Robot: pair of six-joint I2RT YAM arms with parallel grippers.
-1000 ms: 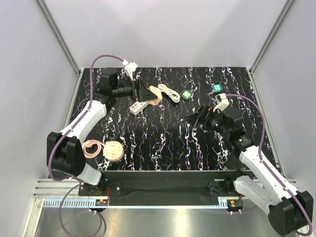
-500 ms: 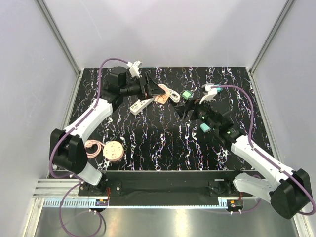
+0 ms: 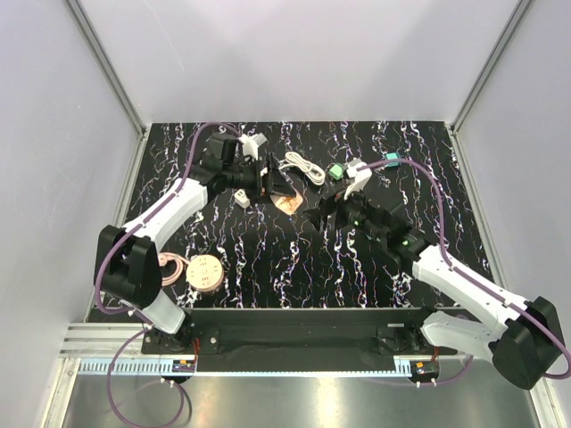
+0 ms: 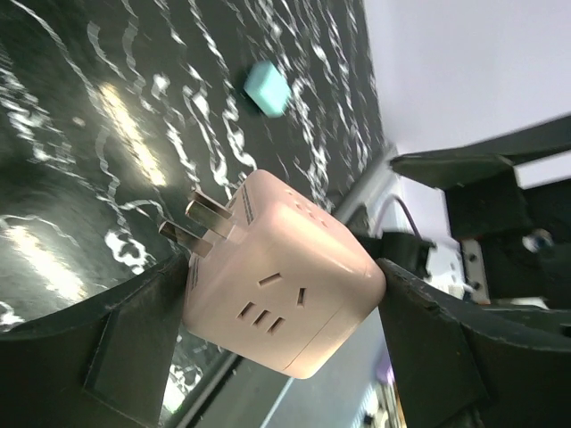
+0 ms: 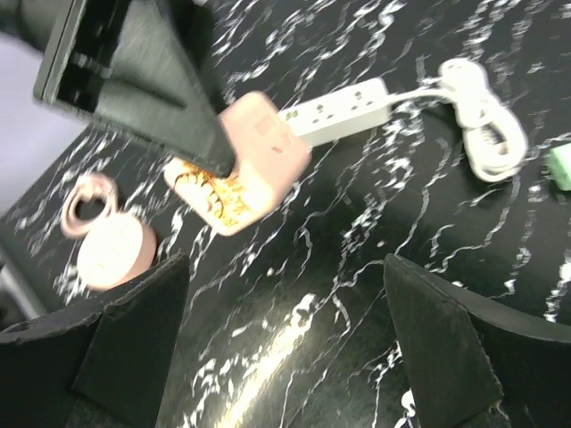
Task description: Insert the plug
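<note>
Left tool [image 4: 282, 272] clamps the pink cube adapter [image 4: 287, 305] above the table [image 3: 268, 259]; right tool [image 5: 285, 267] stands wide, empty, nearby.

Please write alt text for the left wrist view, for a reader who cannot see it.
The left gripper holds a pink cube adapter between its black fingers, two metal prongs showing. Behind lies a black marbled table with a small teal block.

White arm links [image 3: 161, 214], black joints [image 3: 120, 272], purple cables [image 3: 110, 383]
</note>
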